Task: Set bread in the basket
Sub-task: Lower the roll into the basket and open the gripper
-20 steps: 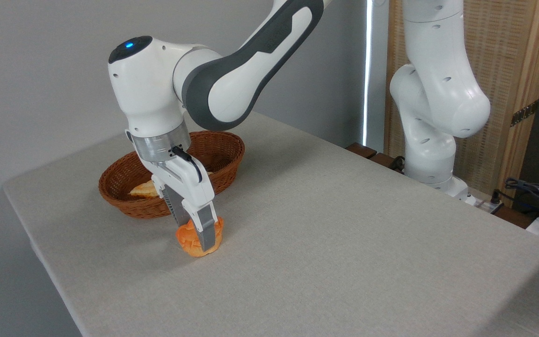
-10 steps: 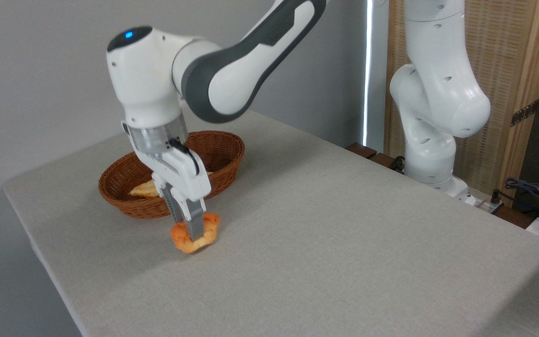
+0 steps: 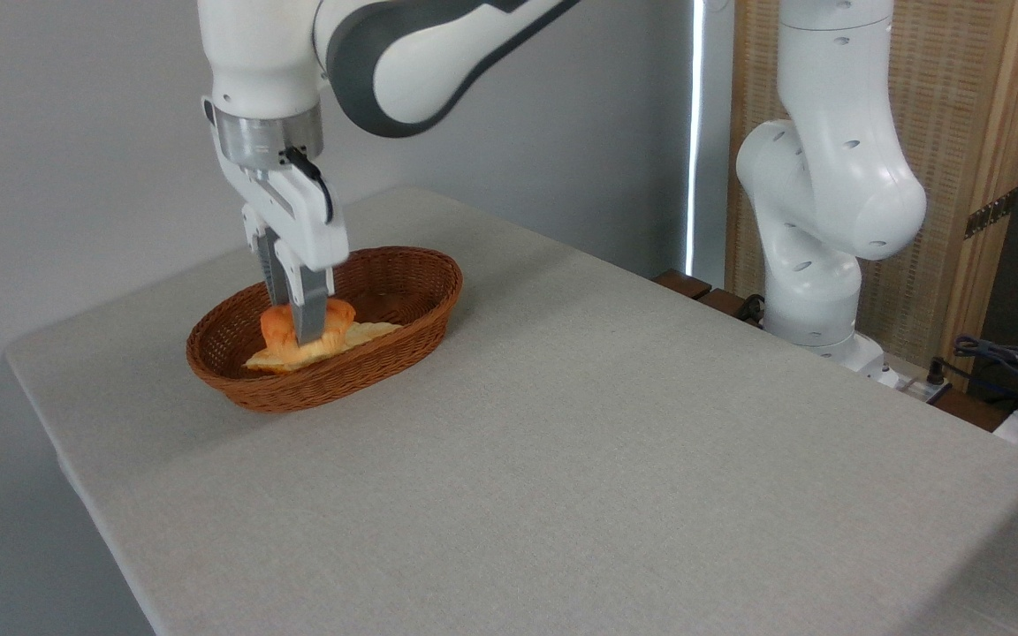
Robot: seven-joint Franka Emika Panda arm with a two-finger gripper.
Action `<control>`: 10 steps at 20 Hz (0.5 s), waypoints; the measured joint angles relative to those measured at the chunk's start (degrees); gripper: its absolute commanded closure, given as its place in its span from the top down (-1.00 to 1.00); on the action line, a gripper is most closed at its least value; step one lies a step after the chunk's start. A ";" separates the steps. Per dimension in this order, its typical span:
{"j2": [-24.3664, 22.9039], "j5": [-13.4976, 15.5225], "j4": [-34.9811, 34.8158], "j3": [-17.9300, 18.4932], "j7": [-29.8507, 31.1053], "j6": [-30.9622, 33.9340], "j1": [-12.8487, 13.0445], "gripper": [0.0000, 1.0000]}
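The bright-orange bread (image 3: 279, 323) hangs between my fingers over the inside of the oval reddish-brown wicker basket (image 3: 403, 327), which stands at the table's far left. My gripper (image 3: 301, 329) points straight down and is opening around the bun. Whether the bun touches what lies under it cannot be told. One grey finger (image 3: 309, 309) covers the bun's middle.
A paler, flat, yellowish bread (image 3: 359, 336) lies in the basket under the bun. The arm's white base (image 3: 814, 265) stands off the table's far right edge, with cables (image 3: 1004, 358) beyond it. The grey table (image 3: 562, 424) stretches toward the front and right.
My gripper has lifted the bun off the table in front of the basket and carried it up and back to the left, over the basket's inside.
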State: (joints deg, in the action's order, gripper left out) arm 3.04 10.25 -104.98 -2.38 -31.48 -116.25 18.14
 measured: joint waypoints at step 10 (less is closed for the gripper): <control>0.29 0.00 -0.06 -3.86 1.26 0.75 0.19 1.00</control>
State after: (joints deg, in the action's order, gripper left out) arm 3.32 10.25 -105.04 -6.24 -30.22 -115.50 18.33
